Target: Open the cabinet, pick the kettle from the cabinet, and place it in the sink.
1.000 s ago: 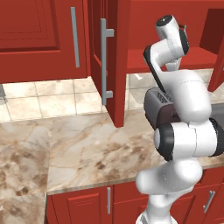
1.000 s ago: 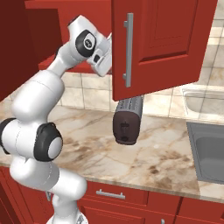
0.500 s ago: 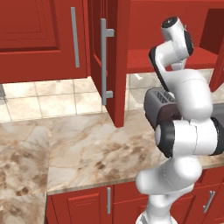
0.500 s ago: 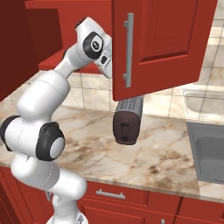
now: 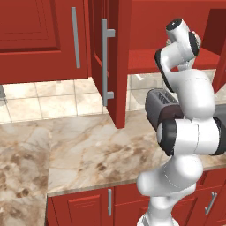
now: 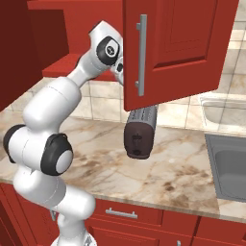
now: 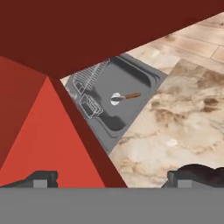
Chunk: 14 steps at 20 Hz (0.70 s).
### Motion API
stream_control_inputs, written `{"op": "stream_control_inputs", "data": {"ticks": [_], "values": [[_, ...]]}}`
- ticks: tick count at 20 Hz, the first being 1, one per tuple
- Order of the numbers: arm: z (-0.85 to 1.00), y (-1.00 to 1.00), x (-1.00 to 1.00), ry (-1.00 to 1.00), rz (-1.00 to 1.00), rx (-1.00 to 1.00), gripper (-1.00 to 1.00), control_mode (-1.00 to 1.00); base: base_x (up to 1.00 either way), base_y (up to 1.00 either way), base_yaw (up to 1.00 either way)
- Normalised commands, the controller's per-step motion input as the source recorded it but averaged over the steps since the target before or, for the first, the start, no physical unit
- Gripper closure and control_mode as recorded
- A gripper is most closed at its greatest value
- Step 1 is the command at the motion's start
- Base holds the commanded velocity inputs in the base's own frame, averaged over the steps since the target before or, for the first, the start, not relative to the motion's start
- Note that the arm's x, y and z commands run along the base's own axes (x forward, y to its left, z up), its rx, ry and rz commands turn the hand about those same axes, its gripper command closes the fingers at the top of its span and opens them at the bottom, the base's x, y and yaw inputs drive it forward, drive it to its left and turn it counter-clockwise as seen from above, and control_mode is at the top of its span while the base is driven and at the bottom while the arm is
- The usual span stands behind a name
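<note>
The cabinet stands open, its left door (image 5: 110, 57) and right door (image 6: 178, 48) swung out on long grey bar handles, with the red shelf (image 5: 150, 59) bare where I can see it. My arm reaches up to shelf height, and the hand (image 6: 111, 50) is close beside the right door's inner edge. The gripper (image 7: 113, 180) is open with nothing between its fingertips (image 7: 40, 178). Past a red panel edge, the hand view looks down on the sink (image 7: 135, 76). The kettle is hidden from me.
A boxy grey and dark-brown toaster (image 6: 141, 132) stands on the marble counter (image 5: 88, 150) under the open cabinet. In the sink lie a wire dish rack (image 7: 89, 74) and a small white round thing with a brown bar (image 7: 119, 98), too small to identify.
The hand has moved a little further toward the right door's inner edge at shelf height. The gripper stayed open.
</note>
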Motion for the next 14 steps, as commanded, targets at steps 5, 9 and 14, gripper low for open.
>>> {"op": "stream_control_inputs", "data": {"ticks": [5, 9, 14], "values": [[0.0, -0.2, -0.2, 0.0, -0.18, -0.03, -1.0, -1.0, 0.0, 0.0, 0.0], [0.0, -0.2, -0.24, 0.0, -0.2, -0.03, -1.0, -1.0, 0.0, 0.0, 0.0], [0.0, -0.2, -0.3, 0.0, -0.22, -0.03, -1.0, -1.0, 0.0, 0.0, 0.0]]}}
